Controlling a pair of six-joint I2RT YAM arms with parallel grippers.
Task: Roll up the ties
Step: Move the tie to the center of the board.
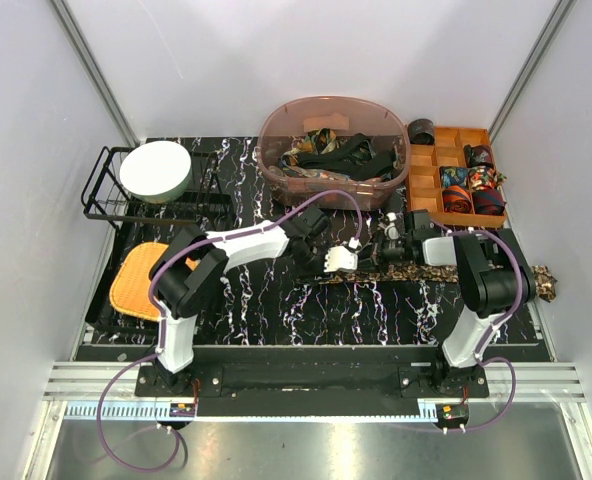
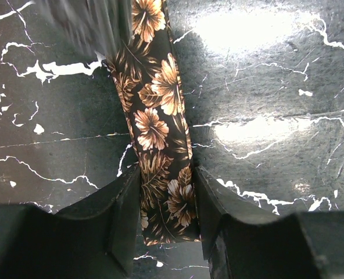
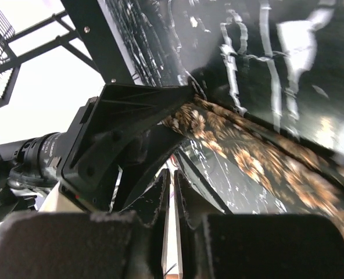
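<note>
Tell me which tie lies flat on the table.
The brown floral tie on the black table; the others are piled in the plastic tub or rolled in the wooden tray.

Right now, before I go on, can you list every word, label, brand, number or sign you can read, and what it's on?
No readable text in any view.
floral tie: flower print only, no label showing.
brown tub and wooden tray: no lettering visible.
small boards at the arm bases: too small to read.
</note>
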